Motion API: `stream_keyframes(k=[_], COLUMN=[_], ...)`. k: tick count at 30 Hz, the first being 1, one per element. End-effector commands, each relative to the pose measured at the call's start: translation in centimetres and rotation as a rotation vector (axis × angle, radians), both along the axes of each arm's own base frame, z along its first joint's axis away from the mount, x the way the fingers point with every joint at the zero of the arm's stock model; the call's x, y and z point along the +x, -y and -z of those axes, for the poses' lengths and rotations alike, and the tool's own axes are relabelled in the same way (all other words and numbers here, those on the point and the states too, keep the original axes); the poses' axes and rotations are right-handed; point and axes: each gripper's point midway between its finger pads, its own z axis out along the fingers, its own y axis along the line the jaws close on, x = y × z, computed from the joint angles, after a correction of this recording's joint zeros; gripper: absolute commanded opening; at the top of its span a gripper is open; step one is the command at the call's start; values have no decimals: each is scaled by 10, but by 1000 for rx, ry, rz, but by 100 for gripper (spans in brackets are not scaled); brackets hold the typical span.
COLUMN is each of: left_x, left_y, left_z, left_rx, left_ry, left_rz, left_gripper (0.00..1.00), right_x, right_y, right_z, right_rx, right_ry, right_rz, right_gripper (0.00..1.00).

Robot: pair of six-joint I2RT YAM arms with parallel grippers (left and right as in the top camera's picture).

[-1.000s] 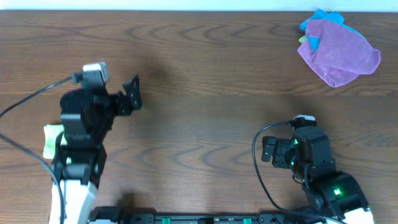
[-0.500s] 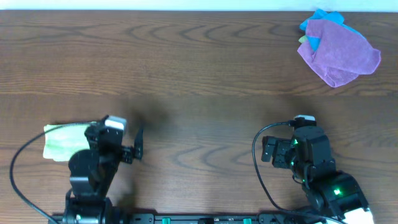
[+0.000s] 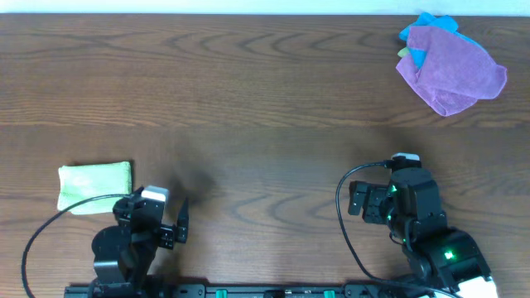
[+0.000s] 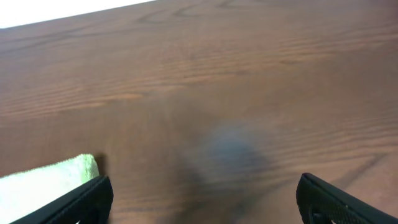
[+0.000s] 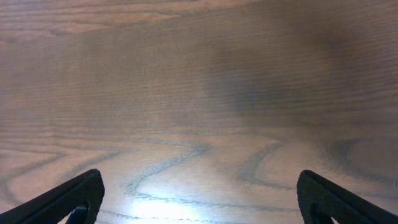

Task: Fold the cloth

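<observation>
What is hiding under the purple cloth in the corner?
A blue cloth pokes out from under the purple cloth at its upper left edge. How much more lies beneath is covered.

Green cloth [image 3: 93,187], brown woodgrain table [image 3: 248,99]

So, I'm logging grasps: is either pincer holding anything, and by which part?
Nothing is held. The left pincer and right pincer are both open and empty; the green cloth lies untouched.

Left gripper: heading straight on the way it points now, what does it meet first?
Probably the bare wooden table: the left gripper tilts down toward it, jaws open. The folded green cloth lies off to the left in the wrist view, outside that line.
</observation>
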Motion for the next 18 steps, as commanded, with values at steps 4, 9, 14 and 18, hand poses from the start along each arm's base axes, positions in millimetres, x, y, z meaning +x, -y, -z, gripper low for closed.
stream_keyframes(k=[4, 9, 14, 18], left_x=[-3, -4, -4, -4], left_y=[-18, -35, -34, -34], left_z=[3, 12, 26, 34], left_rx=[-113, -162, -167, -170], left_ry=[-17, -34, -66, -86], left_rz=[-176, -313, -311, -315], left_gripper=[95, 95, 95, 95], right_x=[-1, -1, -1, -1], right_y=[3, 3, 3, 3], right_z=[2, 2, 2, 2], right_rx=[-1, 0, -1, 0], right_ry=[-3, -3, -3, -3], right_rz=[20, 20, 20, 20], right_gripper=[99, 99, 99, 99])
